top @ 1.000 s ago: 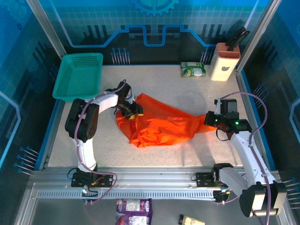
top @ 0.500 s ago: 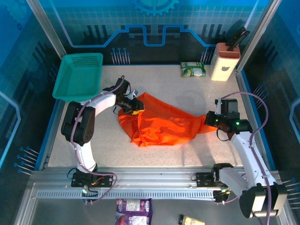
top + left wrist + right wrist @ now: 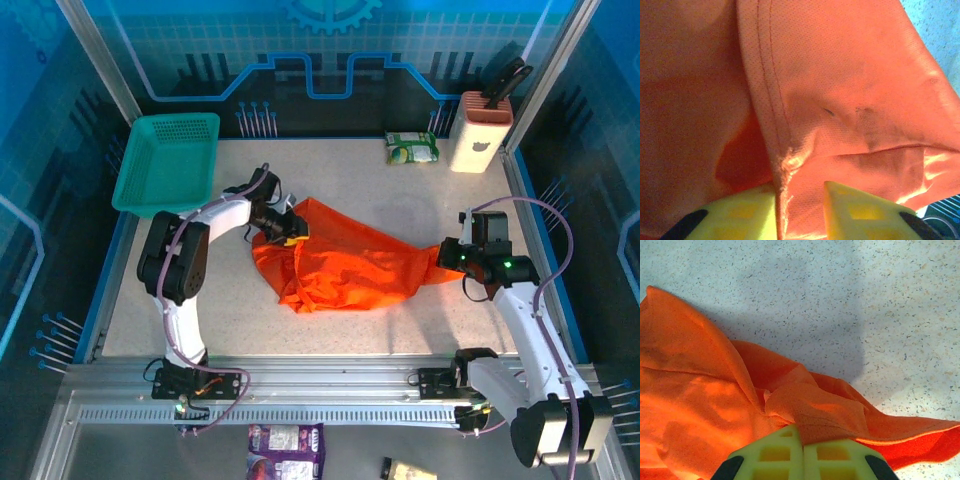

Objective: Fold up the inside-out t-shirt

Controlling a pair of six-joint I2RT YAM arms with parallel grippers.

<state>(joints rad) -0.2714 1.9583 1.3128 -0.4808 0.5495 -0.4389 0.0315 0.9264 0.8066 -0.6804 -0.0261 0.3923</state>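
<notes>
Right now the inside-out t-shirt lies bunched in the middle of the bench, a bright orange, wrinkled heap that is broad on the left and drawn out to a narrow tail on the right. At that tail the right tool is clenched on a gathered wad of the cloth. Seen from its wrist, its two yellow fingers press flat together with orange fabric bulging over their tips. At the shirt's upper left corner the left tool sits against the cloth. From its wrist, a stitched hem fold runs down between its yellow fingers, which stand a little apart on either side of it, and I cannot tell whether they truly pinch it. Beyond the shirt, a teal mesh basket rests at the far left corner of the bench, well apart from the cloth. A green packet lies near the far edge, just beside a pale knife block in the far right corner.
</notes>
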